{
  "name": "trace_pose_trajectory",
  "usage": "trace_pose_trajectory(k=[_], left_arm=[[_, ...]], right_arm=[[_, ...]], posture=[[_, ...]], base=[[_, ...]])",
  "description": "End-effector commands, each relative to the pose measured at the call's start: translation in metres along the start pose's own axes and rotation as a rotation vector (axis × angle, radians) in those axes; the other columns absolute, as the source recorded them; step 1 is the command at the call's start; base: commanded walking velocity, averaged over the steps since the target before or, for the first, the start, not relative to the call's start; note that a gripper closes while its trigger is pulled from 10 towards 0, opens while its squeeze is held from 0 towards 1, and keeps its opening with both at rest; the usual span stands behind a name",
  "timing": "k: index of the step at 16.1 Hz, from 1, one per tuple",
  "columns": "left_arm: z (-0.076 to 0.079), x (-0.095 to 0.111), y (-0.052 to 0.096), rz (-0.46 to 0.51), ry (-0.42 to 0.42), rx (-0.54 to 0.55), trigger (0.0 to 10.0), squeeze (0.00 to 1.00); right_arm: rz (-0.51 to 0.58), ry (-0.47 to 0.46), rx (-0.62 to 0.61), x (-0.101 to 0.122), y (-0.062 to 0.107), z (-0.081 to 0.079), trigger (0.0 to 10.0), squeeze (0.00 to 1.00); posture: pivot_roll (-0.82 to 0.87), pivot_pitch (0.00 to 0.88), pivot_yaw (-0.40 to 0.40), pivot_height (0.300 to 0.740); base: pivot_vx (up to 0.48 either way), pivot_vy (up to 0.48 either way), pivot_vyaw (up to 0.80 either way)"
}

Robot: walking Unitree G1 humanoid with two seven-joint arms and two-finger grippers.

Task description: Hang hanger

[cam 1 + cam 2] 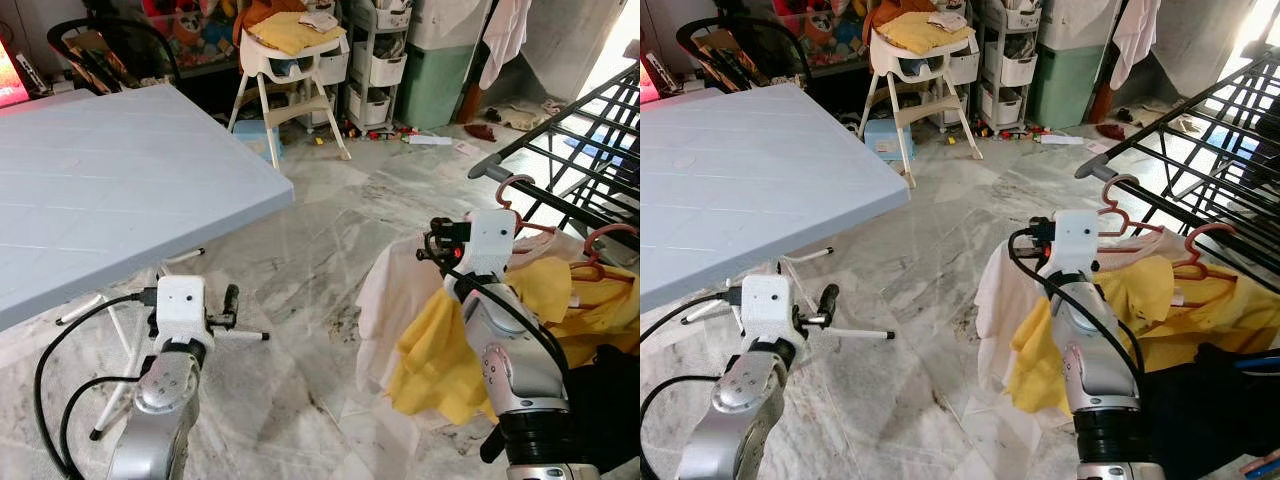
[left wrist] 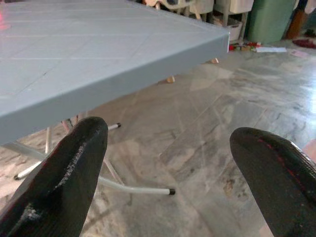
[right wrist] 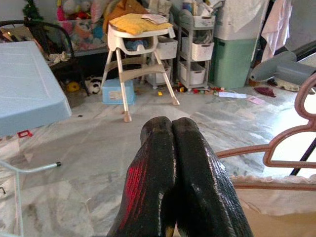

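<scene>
Here, your right end effector (image 3: 173, 148) is sitting closed and empty just beside the pink hanger (image 3: 291, 143), nearer than the open left end effector (image 2: 168, 163).

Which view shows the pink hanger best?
Right eye view: the pink hanger shows hook and shoulders, carrying a cream garment. Left eye view crowds it behind the right claw; right wrist view catches one curved section.

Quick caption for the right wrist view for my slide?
Right gripper, fingers pressed shut, beside a pink hanger carrying a cream garment, with a white high chair beyond.
</scene>
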State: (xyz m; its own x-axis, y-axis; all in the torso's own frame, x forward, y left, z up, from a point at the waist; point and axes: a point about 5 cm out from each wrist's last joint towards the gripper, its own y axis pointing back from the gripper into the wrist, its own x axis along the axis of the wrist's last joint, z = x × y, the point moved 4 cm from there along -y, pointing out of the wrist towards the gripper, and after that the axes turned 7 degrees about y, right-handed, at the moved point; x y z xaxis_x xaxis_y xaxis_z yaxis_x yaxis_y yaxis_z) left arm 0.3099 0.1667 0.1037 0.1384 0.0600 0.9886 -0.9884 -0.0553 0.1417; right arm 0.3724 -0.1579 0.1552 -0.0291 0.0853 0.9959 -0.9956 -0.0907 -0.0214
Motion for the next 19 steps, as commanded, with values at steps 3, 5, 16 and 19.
trace_pose_trajectory(k=[3, 5, 16, 19], left_arm=[[0.005, 0.014, -0.01, 0.032, 0.046, -0.02, 10.0, 0.0], [0.007, 0.012, -0.009, 0.032, 0.075, -0.029, 10.0, 0.0], [-0.036, -0.03, 0.056, -0.092, -0.032, -0.013, 10.0, 0.0], [-0.03, -0.021, 0.059, -0.04, -0.092, -0.029, 10.0, 0.0]], right_arm=[[0.0, -0.011, 0.004, 0.002, -0.003, -0.006, 10.0, 0.0], [0.003, 0.005, -0.002, 0.0, 0.001, -0.003, 10.0, 0.0], [-0.079, 0.048, 0.026, -0.013, 0.054, 0.023, 10.0, 0.0], [-0.154, 0.095, 0.099, -0.023, 0.074, 0.009, 10.0, 0.0]], posture=[[0.03, 0.032, 0.014, 0.74], [0.02, 0.017, 0.021, 0.74], [0.0, 0.0, 0.049, 0.74], [0.01, 0.0, 0.047, 0.74]], base=[[0.0, 0.0, -0.8], [0.0, 0.0, -0.8], [0.0, 0.0, -0.63], [0.0, 0.0, 0.0]])
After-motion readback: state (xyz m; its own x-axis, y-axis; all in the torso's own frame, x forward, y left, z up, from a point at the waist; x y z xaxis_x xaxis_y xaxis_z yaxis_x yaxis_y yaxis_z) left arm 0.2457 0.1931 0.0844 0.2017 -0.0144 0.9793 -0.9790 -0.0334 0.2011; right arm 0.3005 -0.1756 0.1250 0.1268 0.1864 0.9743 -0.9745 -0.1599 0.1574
